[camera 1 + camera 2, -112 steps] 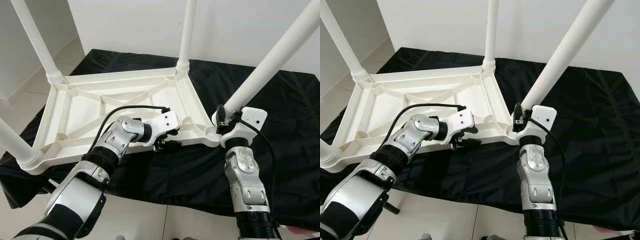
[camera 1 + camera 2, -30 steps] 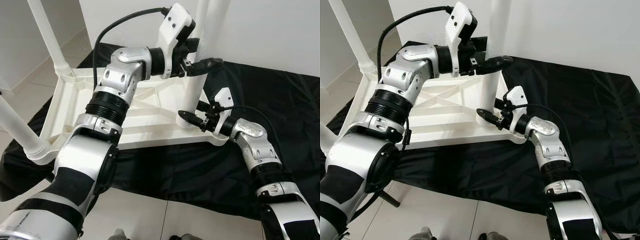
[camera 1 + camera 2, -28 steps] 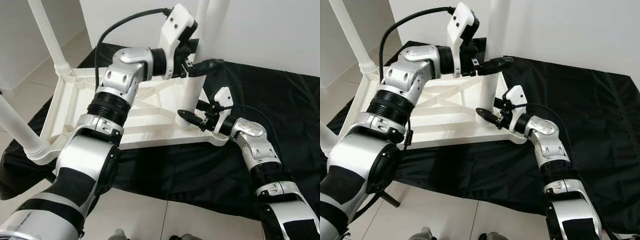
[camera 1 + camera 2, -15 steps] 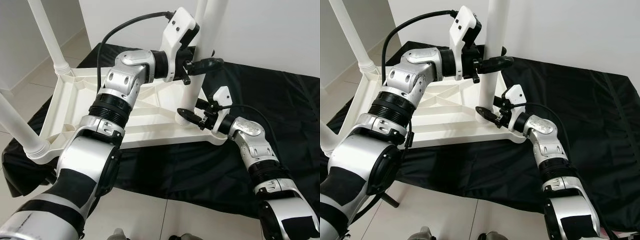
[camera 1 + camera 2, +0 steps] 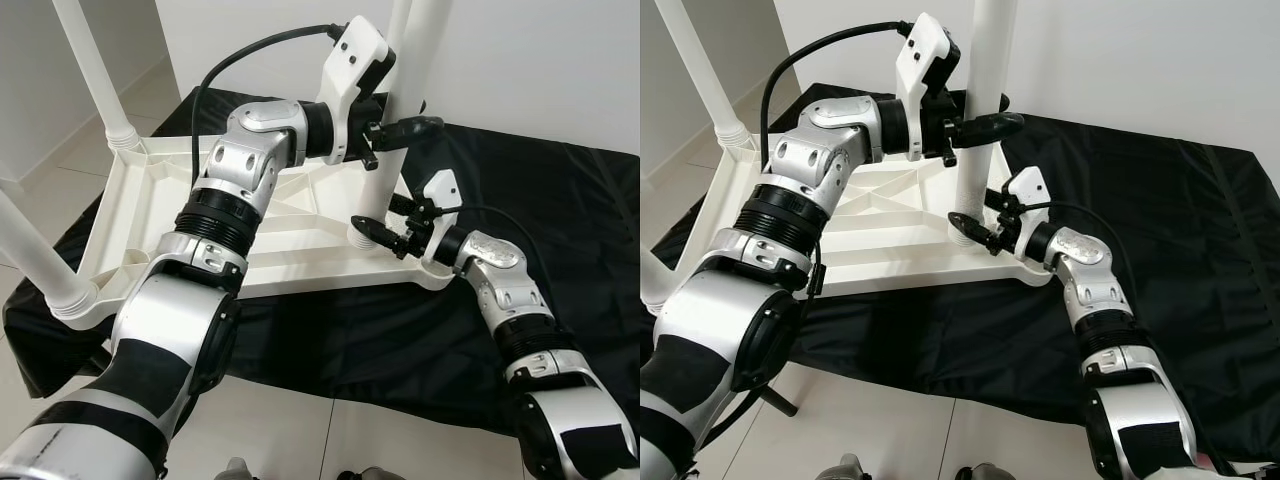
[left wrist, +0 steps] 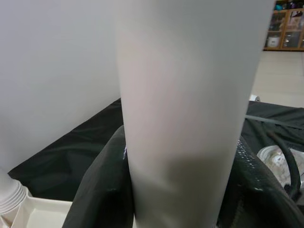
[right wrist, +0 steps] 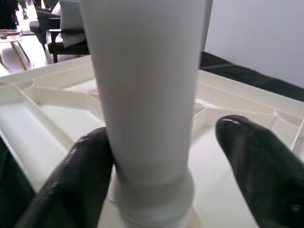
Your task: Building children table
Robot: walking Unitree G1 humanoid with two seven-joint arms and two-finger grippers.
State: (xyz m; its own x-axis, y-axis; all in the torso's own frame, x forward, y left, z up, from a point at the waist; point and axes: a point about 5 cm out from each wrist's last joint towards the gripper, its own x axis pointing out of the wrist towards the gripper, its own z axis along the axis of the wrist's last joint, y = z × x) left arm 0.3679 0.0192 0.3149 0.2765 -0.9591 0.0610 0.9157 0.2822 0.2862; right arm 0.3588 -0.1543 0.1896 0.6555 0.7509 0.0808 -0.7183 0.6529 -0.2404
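A: Head views: what does the table look like and where does it lie?
B: A white plastic tabletop (image 5: 200,220) lies upside down on a black cloth (image 5: 560,210), its ribbed underside facing up. Smooth round white legs rise from three corners. The near right leg (image 5: 385,185) is out of its corner socket.

A: And the grippers there?
B: The left gripper (image 5: 392,133) is closed around that leg partway up. The right gripper (image 5: 383,218) sits low at the leg's base, fingers parted on either side of it.

A: Left wrist view?
B: The matte white tube (image 6: 185,109) runs between two black fingers (image 6: 102,190), which press on both its sides.

A: Right wrist view?
B: The leg's ringed foot (image 7: 154,190) is over the tabletop; one rounded finger (image 7: 78,173) touches it, the other stands apart
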